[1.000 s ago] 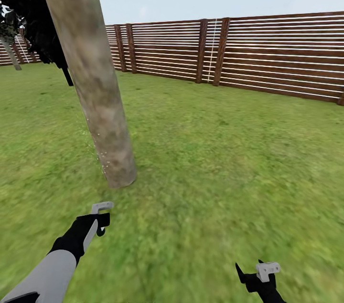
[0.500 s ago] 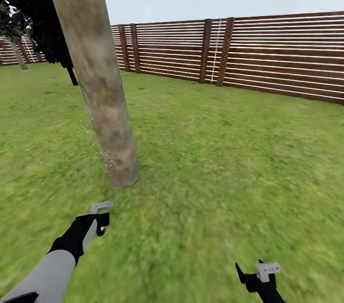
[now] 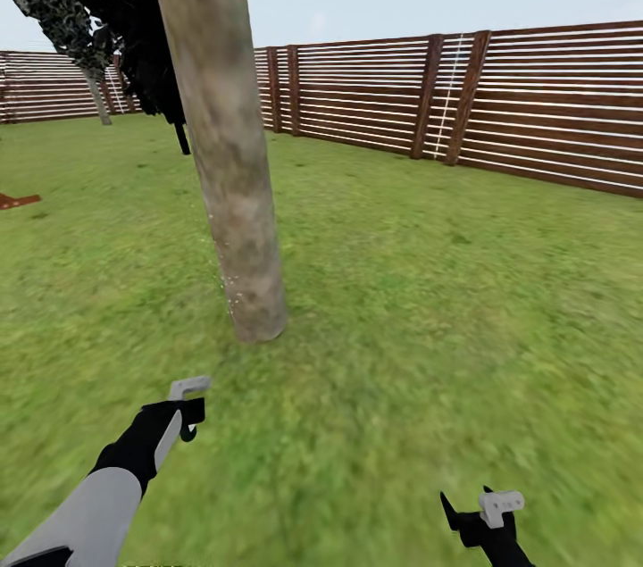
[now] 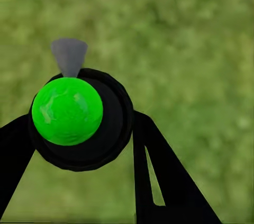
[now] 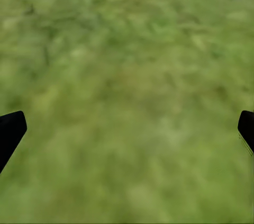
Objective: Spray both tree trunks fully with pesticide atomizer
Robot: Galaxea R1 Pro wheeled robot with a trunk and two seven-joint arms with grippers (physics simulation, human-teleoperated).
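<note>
Head view gives me the grass floor [image 3: 429, 299] of the garden, ringed by a brown slat fence [image 3: 536, 103]. One leaning tree trunk [image 3: 228, 147] stands ahead, left of centre, with whitish pesticide specks [image 3: 223, 281] on its lower part. My left pincer [image 3: 183, 411] is clamped on the pesticide atomizer [image 4: 79, 113], black with a green cap, held above the grass. My right pincer [image 5: 127, 128] hangs over grass, fingers wide apart.

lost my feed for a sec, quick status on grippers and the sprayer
Left gripper shut on atomizer. Right gripper open over grass. Tree trunk ahead, whitish specks near its base. Nothing between.
</note>
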